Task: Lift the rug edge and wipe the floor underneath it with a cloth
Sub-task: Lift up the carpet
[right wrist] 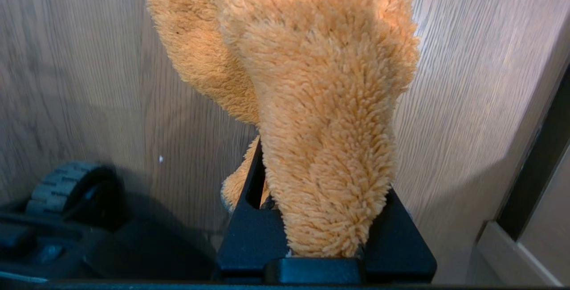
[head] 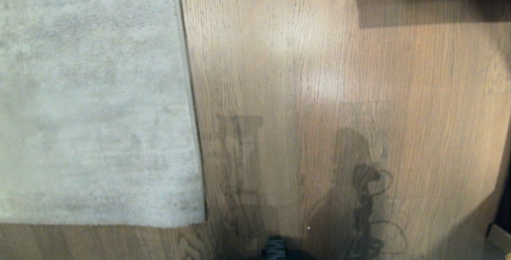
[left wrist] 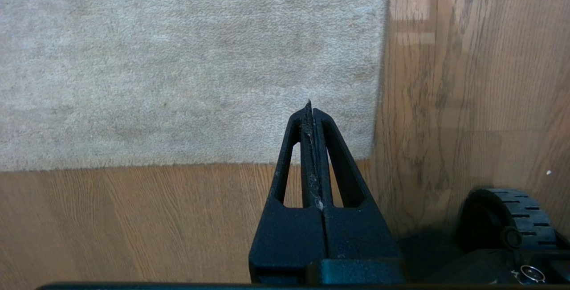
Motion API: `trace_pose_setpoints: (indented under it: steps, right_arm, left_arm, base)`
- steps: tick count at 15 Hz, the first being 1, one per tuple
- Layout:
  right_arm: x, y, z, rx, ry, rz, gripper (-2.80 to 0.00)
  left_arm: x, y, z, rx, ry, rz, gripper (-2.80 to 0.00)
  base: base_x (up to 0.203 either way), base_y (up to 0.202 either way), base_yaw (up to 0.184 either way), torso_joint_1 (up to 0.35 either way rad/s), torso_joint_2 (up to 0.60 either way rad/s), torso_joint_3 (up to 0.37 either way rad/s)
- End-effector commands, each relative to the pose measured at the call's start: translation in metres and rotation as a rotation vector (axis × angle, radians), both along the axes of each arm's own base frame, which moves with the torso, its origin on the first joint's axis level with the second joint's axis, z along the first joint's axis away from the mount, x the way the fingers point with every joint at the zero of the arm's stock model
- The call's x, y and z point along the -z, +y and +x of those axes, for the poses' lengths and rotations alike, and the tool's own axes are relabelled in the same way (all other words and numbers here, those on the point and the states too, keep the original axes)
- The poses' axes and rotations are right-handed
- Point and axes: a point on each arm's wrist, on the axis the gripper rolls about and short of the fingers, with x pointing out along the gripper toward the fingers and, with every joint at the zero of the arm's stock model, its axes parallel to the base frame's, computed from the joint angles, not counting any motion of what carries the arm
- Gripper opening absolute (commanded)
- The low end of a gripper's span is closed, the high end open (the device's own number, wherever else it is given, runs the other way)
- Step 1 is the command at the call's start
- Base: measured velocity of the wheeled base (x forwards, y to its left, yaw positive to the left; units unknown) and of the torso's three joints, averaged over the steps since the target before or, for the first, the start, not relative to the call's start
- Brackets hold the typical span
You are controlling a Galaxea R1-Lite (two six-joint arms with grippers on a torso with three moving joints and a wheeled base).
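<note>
The pale grey-beige rug lies flat on the left. Its rug edge runs straight from far to near and ends at a corner. To its right spreads the brown wood-grain floor. Neither arm shows in the head view. In the left wrist view my left gripper is shut and empty, hovering over the rug near that corner. My right gripper is shut on the fluffy mustard-tan cloth, which covers its fingertips and hangs over bare floor.
My base's black wheel sits at the near edge, also seen as wheel and wheel. A pale furniture or skirting edge stands at the right, and a dark shadow under furniture lies at the far right.
</note>
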Motion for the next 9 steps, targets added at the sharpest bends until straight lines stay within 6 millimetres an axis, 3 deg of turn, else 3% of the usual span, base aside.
trace_pose_setpoints:
  steps: [1, 9]
  right_arm:
    - [0.0045, 0.0000, 0.0002, 0.000, 0.041, -0.007, -2.80]
    - [0.0062, 0.0000, 0.0002, 0.001, 0.057, -0.004, -2.80]
  left_arm:
    - [0.0000, 0.0000, 0.0000, 0.000, 0.000, -0.001, -2.80]
    - [0.0000, 0.0000, 0.0000, 0.000, 0.000, -0.001, -2.80]
  base:
    - [0.000, 0.000, 0.000, 0.000, 0.00, 0.000]
    - [0.000, 0.000, 0.000, 0.000, 0.00, 0.000]
